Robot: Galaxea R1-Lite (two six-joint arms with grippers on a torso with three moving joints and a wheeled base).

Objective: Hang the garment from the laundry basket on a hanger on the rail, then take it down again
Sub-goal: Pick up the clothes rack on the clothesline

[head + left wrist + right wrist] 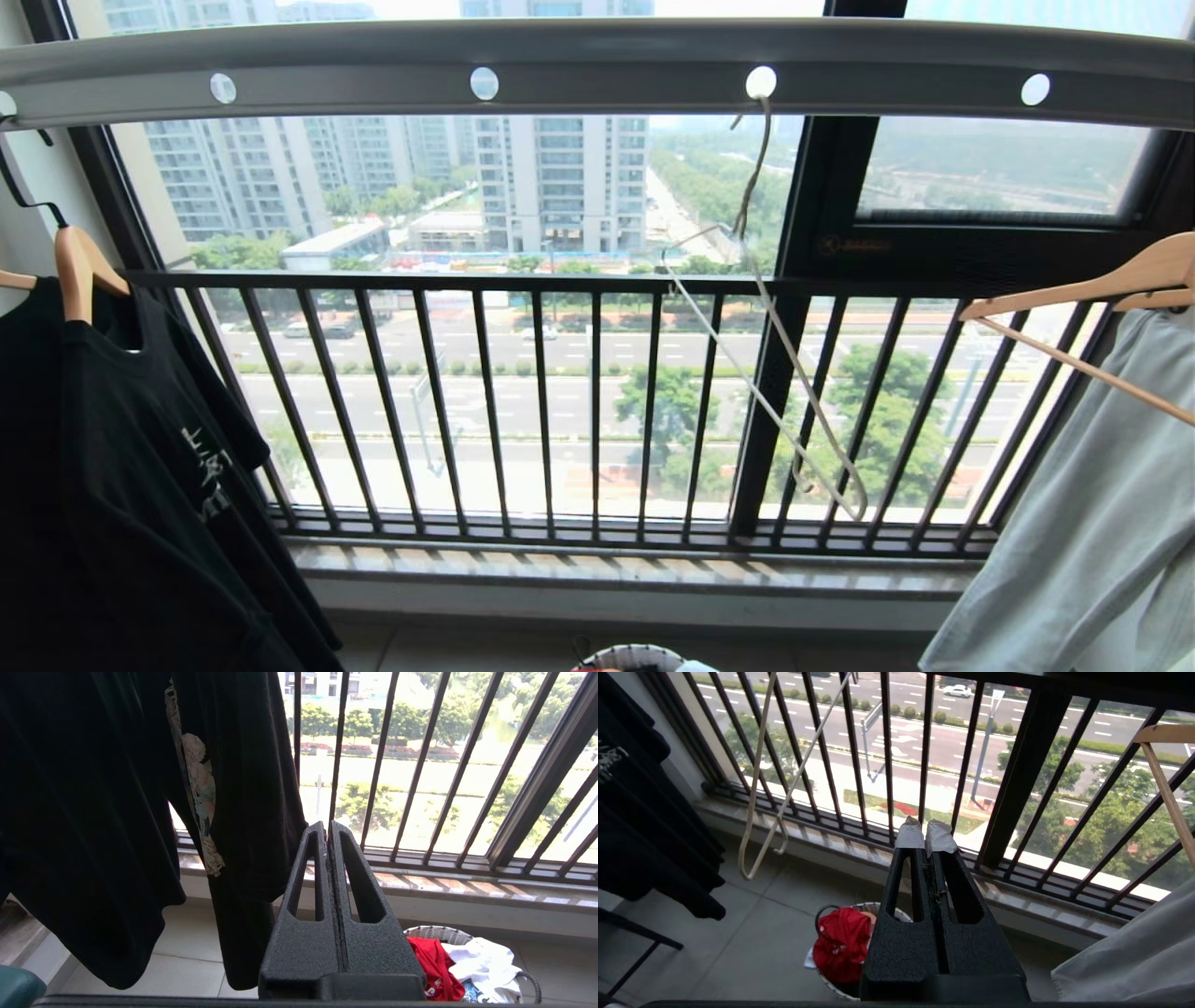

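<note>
The garment (841,942) lies in the laundry basket (896,913); both pincers closed, holding nothing

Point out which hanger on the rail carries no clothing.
The thin pale wire hanger, hooked into a hole of the rail. The wooden hangers either side hold shirts.

Laundry hung at a barred window

A black T-shirt (140,485) hangs on a wooden hanger (79,271); a pale shirt (1083,523) hangs opposite; black window bars (597,401) stand behind; a white cloth (486,961) lies below.
</note>
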